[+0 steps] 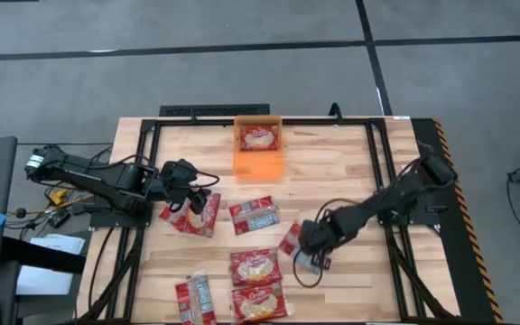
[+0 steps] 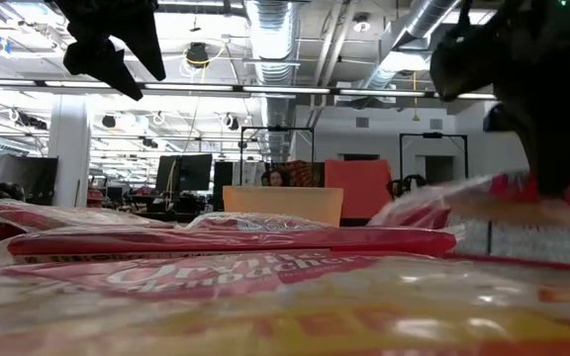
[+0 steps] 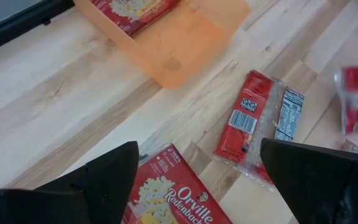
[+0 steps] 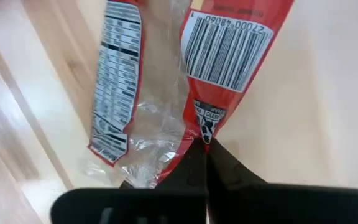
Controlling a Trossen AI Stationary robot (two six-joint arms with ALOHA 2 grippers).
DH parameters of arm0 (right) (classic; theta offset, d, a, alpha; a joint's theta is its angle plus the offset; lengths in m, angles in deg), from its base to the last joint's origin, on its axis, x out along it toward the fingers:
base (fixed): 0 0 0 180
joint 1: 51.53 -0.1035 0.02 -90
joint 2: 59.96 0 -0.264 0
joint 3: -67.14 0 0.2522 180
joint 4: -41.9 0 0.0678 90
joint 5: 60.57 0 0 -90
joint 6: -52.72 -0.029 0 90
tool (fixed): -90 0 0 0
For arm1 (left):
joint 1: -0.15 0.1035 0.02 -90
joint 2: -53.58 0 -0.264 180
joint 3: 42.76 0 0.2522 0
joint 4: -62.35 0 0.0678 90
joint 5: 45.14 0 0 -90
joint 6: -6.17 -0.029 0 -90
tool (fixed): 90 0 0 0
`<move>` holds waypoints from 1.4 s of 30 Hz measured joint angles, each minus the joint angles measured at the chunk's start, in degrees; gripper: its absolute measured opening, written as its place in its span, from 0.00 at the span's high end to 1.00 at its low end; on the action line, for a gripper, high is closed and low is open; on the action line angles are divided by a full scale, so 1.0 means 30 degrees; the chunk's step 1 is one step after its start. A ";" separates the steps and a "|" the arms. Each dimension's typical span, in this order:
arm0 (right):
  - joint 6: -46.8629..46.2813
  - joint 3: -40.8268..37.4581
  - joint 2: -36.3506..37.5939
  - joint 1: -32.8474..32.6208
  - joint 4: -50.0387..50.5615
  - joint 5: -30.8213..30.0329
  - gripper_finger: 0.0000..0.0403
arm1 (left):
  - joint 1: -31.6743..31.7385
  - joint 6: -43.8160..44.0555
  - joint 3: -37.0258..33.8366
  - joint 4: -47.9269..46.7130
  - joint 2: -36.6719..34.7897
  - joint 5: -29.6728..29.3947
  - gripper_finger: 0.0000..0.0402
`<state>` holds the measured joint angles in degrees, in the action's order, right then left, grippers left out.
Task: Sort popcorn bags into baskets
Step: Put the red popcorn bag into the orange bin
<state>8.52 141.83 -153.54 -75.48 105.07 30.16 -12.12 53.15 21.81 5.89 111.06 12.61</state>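
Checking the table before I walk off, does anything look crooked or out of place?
Only the packet pinched by its end in the right gripper, crumpled and tilted. The other packets lie flat; one sits in the orange bin.

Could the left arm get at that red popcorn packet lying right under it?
Probably yes. The left end effector hangs open above the flat red popcorn packet on the wooden table, and nothing lies between them. The right end effector is off pinching another packet.
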 joint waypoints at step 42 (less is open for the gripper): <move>2.9773 1.4533 -0.7444 1.6727 0.0489 -0.0957 1.00 | 0.0051 0.1288 -0.0007 -0.0131 0.0001 -0.0613 0.19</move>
<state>97.83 185.43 -175.87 -25.30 106.53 27.29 -11.97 57.02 21.78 5.50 111.06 10.77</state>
